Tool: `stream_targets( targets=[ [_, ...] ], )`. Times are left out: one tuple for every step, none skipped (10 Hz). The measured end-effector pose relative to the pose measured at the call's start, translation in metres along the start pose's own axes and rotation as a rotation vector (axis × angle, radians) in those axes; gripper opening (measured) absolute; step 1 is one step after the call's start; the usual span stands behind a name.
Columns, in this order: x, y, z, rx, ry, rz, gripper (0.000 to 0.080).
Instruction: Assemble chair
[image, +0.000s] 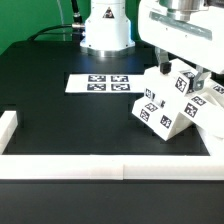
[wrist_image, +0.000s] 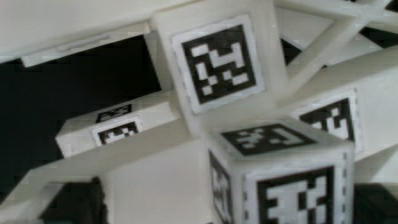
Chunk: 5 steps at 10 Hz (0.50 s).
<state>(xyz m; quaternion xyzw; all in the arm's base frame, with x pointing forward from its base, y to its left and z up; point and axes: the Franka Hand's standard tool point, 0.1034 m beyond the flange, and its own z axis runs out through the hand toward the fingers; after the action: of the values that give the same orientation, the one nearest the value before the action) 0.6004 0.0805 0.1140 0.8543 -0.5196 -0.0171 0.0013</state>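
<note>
Exterior view: the white robot arm's wrist runs off the top and right-hand edges of the frame, so only the bulky housing and the fingers of the end effector (image: 186, 62) show. Its fingers show grey against the white parts beneath, and they stand wide apart and have hold of nothing. It hangs pointing down, just above the chunky white plastic chair (image: 172, 102) — a partly joined cluster of plates and bars bearing black-and-white square tags, sitting tilted on the matt black counter (image: 60, 120) at the exterior view's right. The top of the cluster shows below the housing, between the fingers. The thin flat white marker board (image: 100, 83) lies near the chair, toward the exterior view's left. Long white border rails (image: 90, 168) line the counter's near and left edges. The arm's rounded white base (image: 105, 30) stands at the back, cut off at the top.

Wrist view: close and blurred, filled by chair parts — a flat plate with a large tag (wrist_image: 222, 65), a square-section block tagged on two faces (wrist_image: 276, 165) and a low bar with a small tag (wrist_image: 116, 130). Dark smudges at the picture's edge are too soft to identify
</note>
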Motion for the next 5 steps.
stream_targets(
  targets=[
    [0.0, 0.0, 0.0, 0.0, 0.0, 0.0, 0.0649],
    [0.0, 0.0, 0.0, 0.0, 0.0, -0.001, 0.0649],
    [-0.0001, 0.0, 0.0, 0.0, 0.0, -0.001, 0.0649],
    [-0.0001, 0.0, 0.0, 0.0, 0.0, -0.003, 0.0649],
    [-0.0001, 0.0, 0.0001, 0.0, 0.0, -0.003, 0.0649]
  ],
)
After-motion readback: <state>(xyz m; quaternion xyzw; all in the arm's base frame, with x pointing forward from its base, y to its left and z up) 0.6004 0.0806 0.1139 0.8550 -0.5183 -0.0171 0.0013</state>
